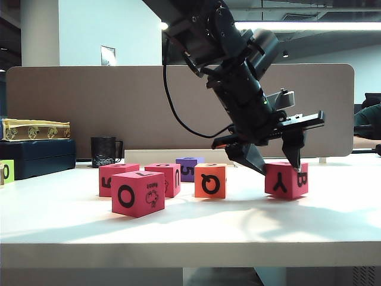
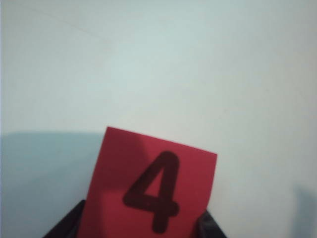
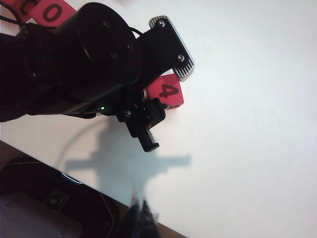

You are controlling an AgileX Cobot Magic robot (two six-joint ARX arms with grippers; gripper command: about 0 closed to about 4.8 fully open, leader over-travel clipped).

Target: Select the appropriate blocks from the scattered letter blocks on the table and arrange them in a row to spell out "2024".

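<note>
Exterior view: left gripper (image 1: 278,159) sits over the pinkish-red cube (image 1: 286,179) marked Y and B, which stands on the table (image 1: 333,220) well to the right of the orange Q cube (image 1: 210,180). Its fingers stand one on each side of that cube; whether the pads press the faces or merely flank them I cannot tell. Left wrist view shows the same cube's top face, a bold 4 (image 2: 153,191), between the dark fingers (image 2: 213,229).

Right gripper (image 3: 137,214) hangs above the table edge, away from every block, fingertips pressed together and empty.

Handling (judgement): foam, so light, soft, slightly squashy; faces matte and probably not slippery. Best held on two opposite side faces, centred, with a gentle squeeze so the cube does not twist.

Count, exterior view:
- pinkish-red cubes: four (Y/B cube; O cube (image 1: 137,192) front left of the Q cube; 5 cube (image 1: 118,179) and another cube (image 1: 164,178) to its left)
- orange: one
- purple cube (image 1: 189,168): one, behind the Q cube
- yellow-green: one, at the far left edge
- total seven
</note>
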